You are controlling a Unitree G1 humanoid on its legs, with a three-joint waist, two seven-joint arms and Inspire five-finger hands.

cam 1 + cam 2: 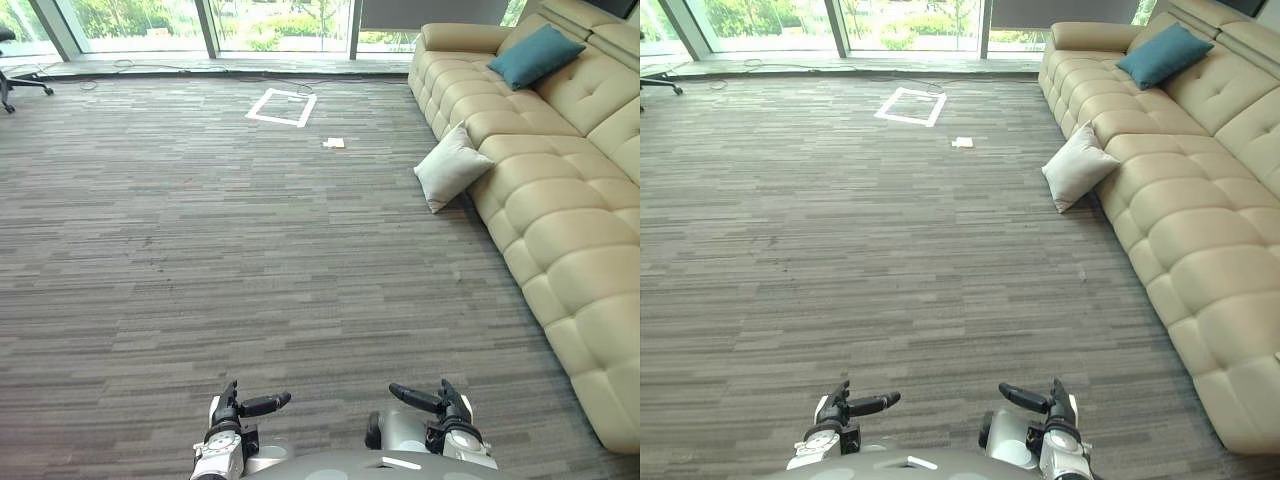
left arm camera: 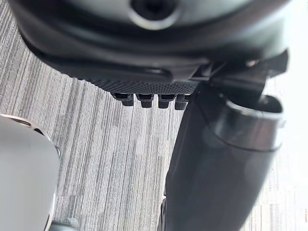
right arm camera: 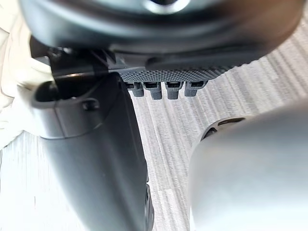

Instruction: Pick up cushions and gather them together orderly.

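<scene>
A white cushion point(image 1: 450, 165) rests on the carpet, leaning against the front of the beige sofa point(image 1: 560, 210). A teal cushion point(image 1: 533, 55) lies on the sofa seat against the backrest, further back. My left hand point(image 1: 240, 408) and right hand point(image 1: 430, 402) hang low at the near edge of the view, far from both cushions. In the wrist views the left hand point(image 2: 144, 72) and the right hand point(image 3: 168, 72) are open with relaxed fingers and hold nothing; carpet and parts of my own body show past them.
The grey carpet stretches wide between me and the sofa. A white tape square point(image 1: 281, 106) and a small white scrap point(image 1: 334, 143) lie on the floor far ahead. An office chair base point(image 1: 15, 80) stands at the far left by the windows.
</scene>
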